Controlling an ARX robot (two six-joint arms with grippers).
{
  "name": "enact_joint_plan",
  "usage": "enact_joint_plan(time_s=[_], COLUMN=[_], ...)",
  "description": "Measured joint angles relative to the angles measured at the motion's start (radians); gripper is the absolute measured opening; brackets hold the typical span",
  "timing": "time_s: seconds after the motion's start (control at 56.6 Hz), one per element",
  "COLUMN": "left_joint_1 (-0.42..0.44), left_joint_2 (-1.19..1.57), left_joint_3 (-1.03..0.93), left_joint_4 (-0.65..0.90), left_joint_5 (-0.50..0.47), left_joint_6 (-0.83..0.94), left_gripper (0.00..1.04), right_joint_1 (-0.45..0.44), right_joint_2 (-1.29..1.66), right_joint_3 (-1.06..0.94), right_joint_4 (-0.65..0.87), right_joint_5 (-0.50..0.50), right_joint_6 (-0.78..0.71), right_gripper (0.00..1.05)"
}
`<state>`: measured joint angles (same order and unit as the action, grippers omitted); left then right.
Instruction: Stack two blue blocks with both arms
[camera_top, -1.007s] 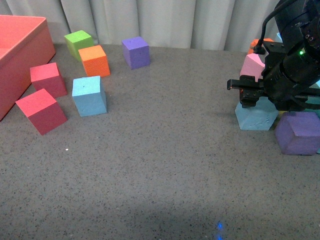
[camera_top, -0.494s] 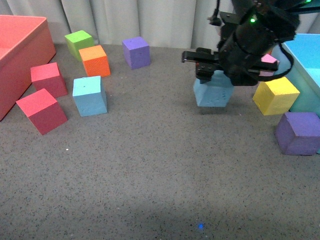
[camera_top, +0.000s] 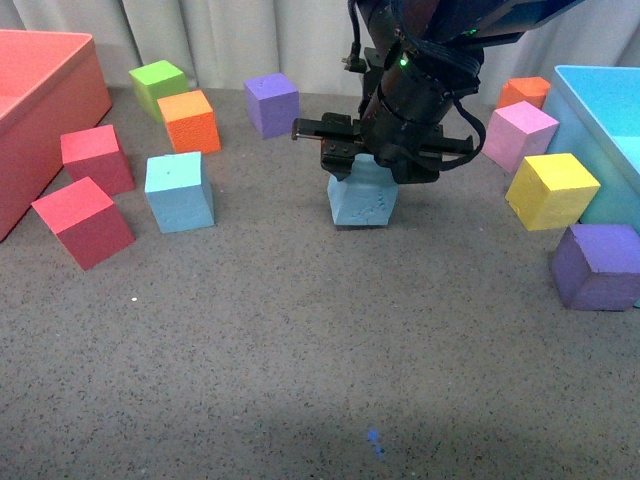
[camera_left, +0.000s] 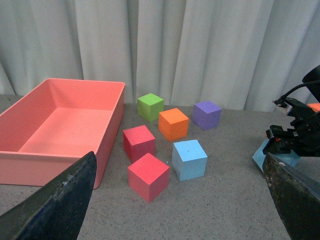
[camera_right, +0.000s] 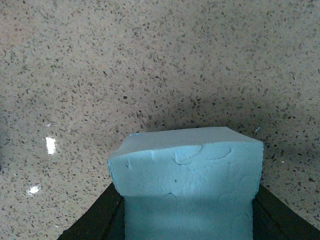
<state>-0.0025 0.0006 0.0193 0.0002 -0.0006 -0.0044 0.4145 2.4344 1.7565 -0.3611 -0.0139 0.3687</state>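
Across the grey speckled tabletop (camera_top: 300, 350), nothing is standing stacked yet; by my reading you are sitting roughly midway through the job.

- Your black right arm (camera_top: 420, 80) is reaching out over the middle of the table.
- Its right gripper (camera_top: 365, 165) is clamping one light sky-blue foam cube (camera_top: 362, 205) from both sides. The right wrist view is showing the cube's dented face filling the space between the jaws. I cannot tell whether that cube is hanging just clear of the table or touching it.
- The other light sky-blue foam cube (camera_top: 179, 192) is sitting flat on the table well off to the left, near two red foam cubes (camera_top: 83, 220), with nothing touching it.
- Your left gripper (camera_left: 178, 170) is hanging spread wide with nothing in it, looking toward that resting cube from a way back.

Remaining, as I am judging it: you are needing to set the held cube down in the middle of the table and let go, then stack its twin with it using your left arm.
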Motion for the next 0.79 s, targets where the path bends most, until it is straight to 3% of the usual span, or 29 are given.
enact_joint_plan(time_s=[0.459, 0.618, 0.742, 0.795], left_joint_1=[0.000, 0.000, 0.000, 0.000], left_joint_2=[0.000, 0.000, 0.000, 0.000], left_joint_3=[0.000, 0.000, 0.000, 0.000], left_joint_4=[0.000, 0.000, 0.000, 0.000], left_joint_5=[0.000, 0.000, 0.000, 0.000], left_joint_6=[0.000, 0.000, 0.000, 0.000], left_gripper=[0.98, 0.98, 0.98, 0.98], right_joint_1=[0.020, 0.020, 0.020, 0.020], right_joint_2=[0.015, 0.015, 0.013, 0.009], right_joint_3=[0.028, 0.028, 0.020, 0.014], right_joint_4=[-0.029, -0.029, -0.025, -0.021], right_joint_5=[0.002, 0.001, 0.004, 0.005], right_joint_6=[0.012, 0.012, 0.013, 0.014], right_gripper=[0.46, 0.69, 0.95, 0.96])
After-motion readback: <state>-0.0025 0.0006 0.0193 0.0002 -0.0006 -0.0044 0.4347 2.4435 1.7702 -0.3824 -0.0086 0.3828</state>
